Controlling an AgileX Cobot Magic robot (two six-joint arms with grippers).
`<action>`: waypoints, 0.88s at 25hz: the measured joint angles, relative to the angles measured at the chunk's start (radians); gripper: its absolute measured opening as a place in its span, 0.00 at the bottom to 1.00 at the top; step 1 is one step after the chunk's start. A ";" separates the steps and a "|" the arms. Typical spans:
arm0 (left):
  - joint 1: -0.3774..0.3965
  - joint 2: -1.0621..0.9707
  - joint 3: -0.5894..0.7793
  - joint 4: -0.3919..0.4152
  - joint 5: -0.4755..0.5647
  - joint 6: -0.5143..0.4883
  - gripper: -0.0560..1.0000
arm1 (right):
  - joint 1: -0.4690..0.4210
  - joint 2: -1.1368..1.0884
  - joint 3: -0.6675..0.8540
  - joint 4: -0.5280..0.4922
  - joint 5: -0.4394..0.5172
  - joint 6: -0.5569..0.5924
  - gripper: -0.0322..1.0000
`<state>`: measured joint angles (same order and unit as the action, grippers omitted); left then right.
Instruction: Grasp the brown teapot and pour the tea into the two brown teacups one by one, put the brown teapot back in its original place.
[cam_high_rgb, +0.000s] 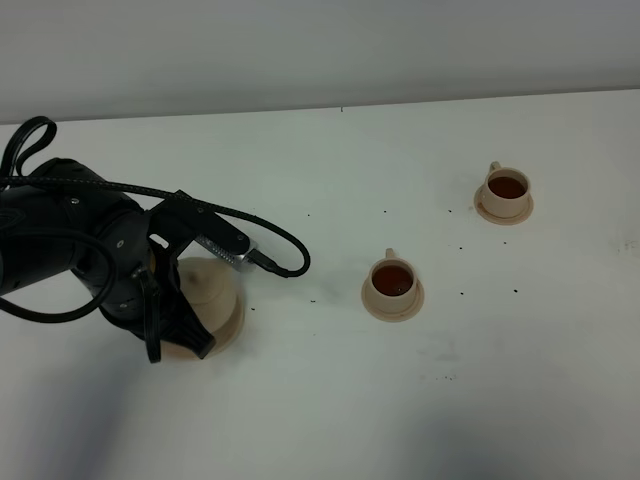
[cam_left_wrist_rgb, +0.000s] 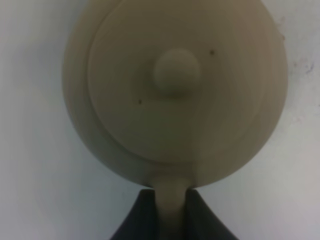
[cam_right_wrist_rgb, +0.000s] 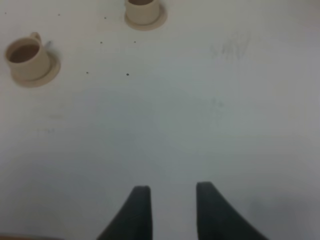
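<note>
My left gripper (cam_left_wrist_rgb: 172, 200) pinched the brown teapot (cam_left_wrist_rgb: 175, 90) by its handle; glazed ceramic, slippery, breakable. Right gripper (cam_right_wrist_rgb: 170, 200) gaped empty.

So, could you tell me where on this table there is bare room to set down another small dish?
The widest bare patch runs along the near edge of the table, below the nearer teacup. Another lies between the far teacup and the right edge. It is crowded at the left, where the left gripper is closed on the teapot handle.
</note>
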<state>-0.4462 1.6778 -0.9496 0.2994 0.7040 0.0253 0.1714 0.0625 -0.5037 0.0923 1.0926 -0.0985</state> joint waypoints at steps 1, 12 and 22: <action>0.005 0.000 0.015 0.002 -0.013 -0.007 0.17 | 0.000 0.000 0.000 0.000 0.000 0.000 0.26; 0.041 0.000 0.104 0.031 -0.167 -0.012 0.17 | 0.000 0.000 0.000 0.000 0.000 0.000 0.26; 0.047 -0.012 0.043 0.085 -0.145 0.254 0.17 | 0.000 0.000 0.000 0.000 0.000 0.000 0.26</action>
<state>-0.3989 1.6660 -0.9067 0.3842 0.5592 0.2793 0.1714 0.0625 -0.5037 0.0923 1.0926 -0.0985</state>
